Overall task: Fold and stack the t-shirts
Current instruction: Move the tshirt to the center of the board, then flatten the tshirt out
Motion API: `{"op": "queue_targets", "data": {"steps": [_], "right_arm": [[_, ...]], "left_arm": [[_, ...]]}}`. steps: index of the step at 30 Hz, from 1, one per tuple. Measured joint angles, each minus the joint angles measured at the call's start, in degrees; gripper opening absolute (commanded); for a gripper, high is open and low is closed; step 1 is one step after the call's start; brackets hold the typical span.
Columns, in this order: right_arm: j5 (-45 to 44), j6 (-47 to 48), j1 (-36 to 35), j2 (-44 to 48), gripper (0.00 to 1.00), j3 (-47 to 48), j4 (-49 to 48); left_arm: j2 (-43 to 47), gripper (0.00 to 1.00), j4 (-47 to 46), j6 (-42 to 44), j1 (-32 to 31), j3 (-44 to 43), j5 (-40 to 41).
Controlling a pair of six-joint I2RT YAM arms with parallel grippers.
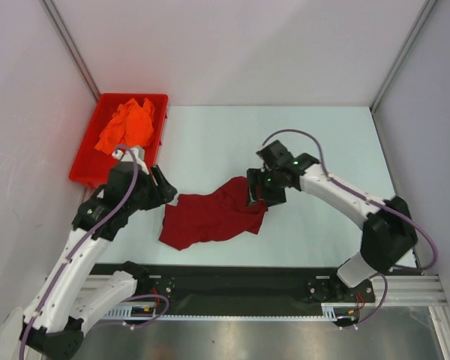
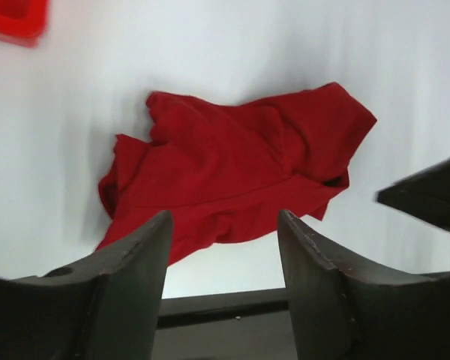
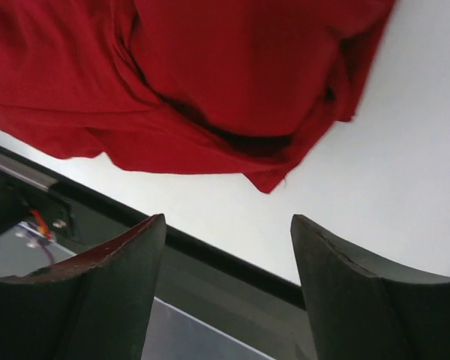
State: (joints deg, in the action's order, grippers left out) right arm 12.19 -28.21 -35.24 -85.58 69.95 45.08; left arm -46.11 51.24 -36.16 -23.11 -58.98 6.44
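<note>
The dark red t-shirt (image 1: 214,215) lies crumpled on the table between the arms; it shows in the left wrist view (image 2: 232,169) and the right wrist view (image 3: 210,82). The orange t-shirt (image 1: 127,124) lies bunched in the red bin (image 1: 86,161) at the back left. My left gripper (image 1: 167,193) is open and empty, just left of the red shirt's left edge (image 2: 223,225). My right gripper (image 1: 256,193) is open and empty, above the shirt's right end (image 3: 226,229).
The red plastic bin stands against the left wall; its corner shows in the left wrist view (image 2: 15,19). White walls enclose the table on three sides. A black rail (image 1: 240,281) runs along the near edge.
</note>
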Motion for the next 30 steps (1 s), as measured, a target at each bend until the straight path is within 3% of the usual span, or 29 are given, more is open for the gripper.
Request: {"op": "queue_targets", "data": {"steps": [2, 3, 8, 17, 25, 30], "right_arm": [[-0.26, 0.11, -2.73, -5.27, 0.67, 1.49, -1.05], [-0.31, 0.31, -3.72, -7.76, 0.58, 2.64, -1.42], [0.98, 2.51, -8.07, -15.91, 0.57, 7.85, -3.56], [3.82, 6.95, -11.82, -24.9, 0.57, 17.94, -6.29], [1.79, 9.86, -11.74, -27.89, 0.54, 18.14, -5.95], [1.81, 11.15, -11.74, -28.89, 0.19, 18.47, -5.99]], "left_arm": [[-2.6, 0.52, -1.92, 0.17, -0.2, 1.73, -2.36], [-4.63, 0.51, -2.64, 0.09, -0.48, 2.67, -3.04], [-10.8, 0.54, -2.78, -0.28, -1.95, 7.21, -2.64], [2.89, 0.57, -2.43, -1.66, -2.05, 7.87, 1.31], [3.15, 0.6, -0.57, -2.49, -2.05, 7.87, 2.25], [2.97, 0.61, -0.57, -2.58, -2.05, 7.87, 2.21]]}}
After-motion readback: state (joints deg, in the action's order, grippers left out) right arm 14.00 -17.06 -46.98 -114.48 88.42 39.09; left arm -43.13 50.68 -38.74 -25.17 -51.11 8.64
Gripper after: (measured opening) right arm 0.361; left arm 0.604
